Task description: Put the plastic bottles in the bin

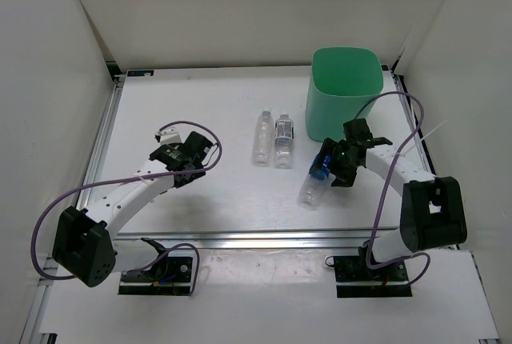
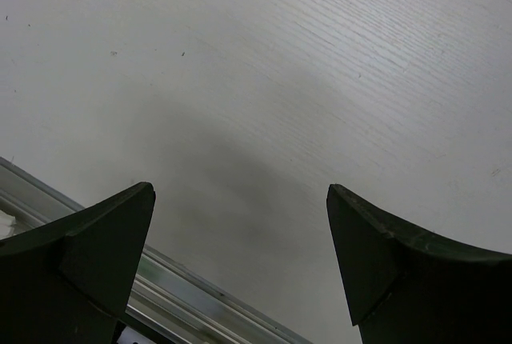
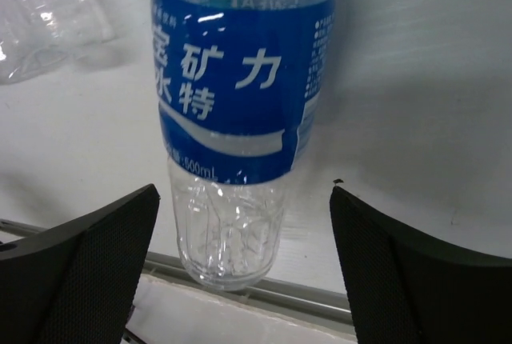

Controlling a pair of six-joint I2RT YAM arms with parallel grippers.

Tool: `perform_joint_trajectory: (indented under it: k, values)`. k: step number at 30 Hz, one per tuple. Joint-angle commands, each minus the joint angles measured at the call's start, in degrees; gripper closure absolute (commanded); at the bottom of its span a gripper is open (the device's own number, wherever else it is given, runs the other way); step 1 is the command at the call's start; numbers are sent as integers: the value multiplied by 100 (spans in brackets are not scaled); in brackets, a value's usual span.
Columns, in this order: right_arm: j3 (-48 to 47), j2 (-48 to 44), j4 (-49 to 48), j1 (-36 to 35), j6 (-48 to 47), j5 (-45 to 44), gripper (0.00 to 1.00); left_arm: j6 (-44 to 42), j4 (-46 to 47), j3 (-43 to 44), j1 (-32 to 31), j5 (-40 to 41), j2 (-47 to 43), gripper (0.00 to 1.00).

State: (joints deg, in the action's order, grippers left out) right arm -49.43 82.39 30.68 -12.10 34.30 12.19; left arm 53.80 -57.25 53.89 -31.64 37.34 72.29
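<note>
The mint-green bin (image 1: 345,88) stands at the back right. Two clear bottles (image 1: 262,138) (image 1: 284,141) lie side by side in the middle of the table. The bottle with the blue label (image 1: 310,190) lies in front of the bin. My right gripper (image 1: 330,168) is open and hovers over it. In the right wrist view the bottle (image 3: 240,96) lies between the spread fingers (image 3: 96,256), apart from both. My left gripper (image 1: 188,170) is open and empty over bare table (image 2: 240,200).
A metal rail (image 1: 264,238) runs along the table's near edge and shows in both wrist views (image 2: 184,288) (image 3: 320,296). White walls enclose the table on three sides. One clear bottle (image 3: 48,16) shows at the top left of the right wrist view.
</note>
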Motion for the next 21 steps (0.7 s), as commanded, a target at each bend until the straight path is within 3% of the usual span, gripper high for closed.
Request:
perform_joint_trajectory:
  k: [1, 10, 17, 21]
  values:
    - [-93, 312, -343, -38, 15, 126, 10, -107, -84, -28, -18, 10, -180, 0]
    - [-40, 366, 85, -91, 199, 135, 40, -159, -146, -133, -18, 63, -180, 0]
    - [-251, -1353, 1387, -144, 393, 197, 50, -159, -23, -133, -18, 115, -180, 0]
    - [-1154, -2173, 2196, -144, 462, -136, 50, -159, 30, -81, -18, 115, 4, 0]
